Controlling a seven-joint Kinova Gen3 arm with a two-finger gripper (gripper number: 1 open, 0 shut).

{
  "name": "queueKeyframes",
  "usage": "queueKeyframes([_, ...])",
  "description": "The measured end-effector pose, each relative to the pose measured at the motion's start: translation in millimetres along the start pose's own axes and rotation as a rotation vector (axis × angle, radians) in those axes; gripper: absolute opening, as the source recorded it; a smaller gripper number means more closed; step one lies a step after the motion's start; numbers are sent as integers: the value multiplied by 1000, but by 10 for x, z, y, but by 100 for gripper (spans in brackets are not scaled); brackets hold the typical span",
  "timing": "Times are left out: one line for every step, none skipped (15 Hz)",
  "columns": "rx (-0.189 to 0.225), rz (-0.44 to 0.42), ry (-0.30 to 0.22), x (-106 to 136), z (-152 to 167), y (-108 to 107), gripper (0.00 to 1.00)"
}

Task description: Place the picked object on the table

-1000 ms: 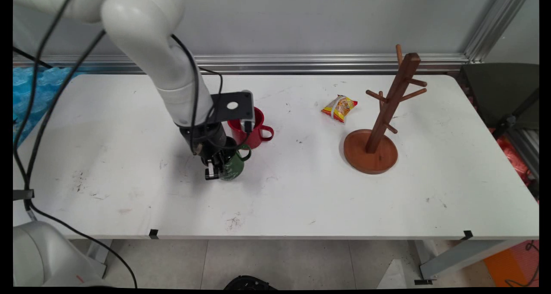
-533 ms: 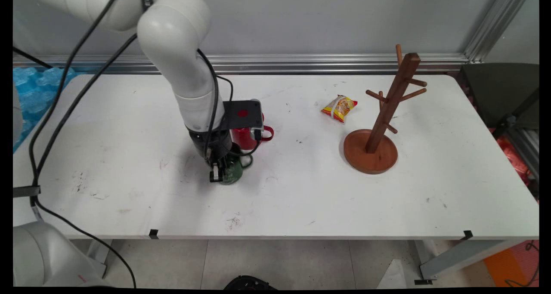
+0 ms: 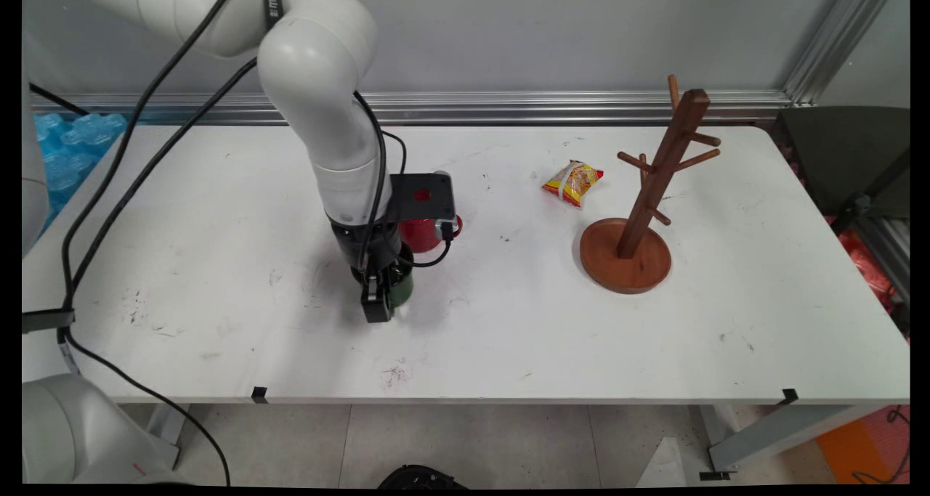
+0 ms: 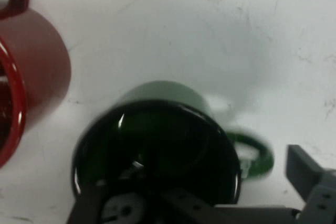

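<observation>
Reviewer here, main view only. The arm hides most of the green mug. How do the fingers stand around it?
Observer: In the hand view the gripper is open. The green mug stands upright between its fingers, and one finger is well clear of the mug's body.
Operator: Which way is its handle turned?
Observer: The handle points toward that clear finger, with a gap between them.
Operator: Does it touch the red mug?
Observer: No. A strip of bare table separates it from the red mug.
</observation>
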Motion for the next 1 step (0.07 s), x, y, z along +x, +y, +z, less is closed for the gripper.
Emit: queueKeyframes([3, 2, 5, 8, -10, 2, 100])
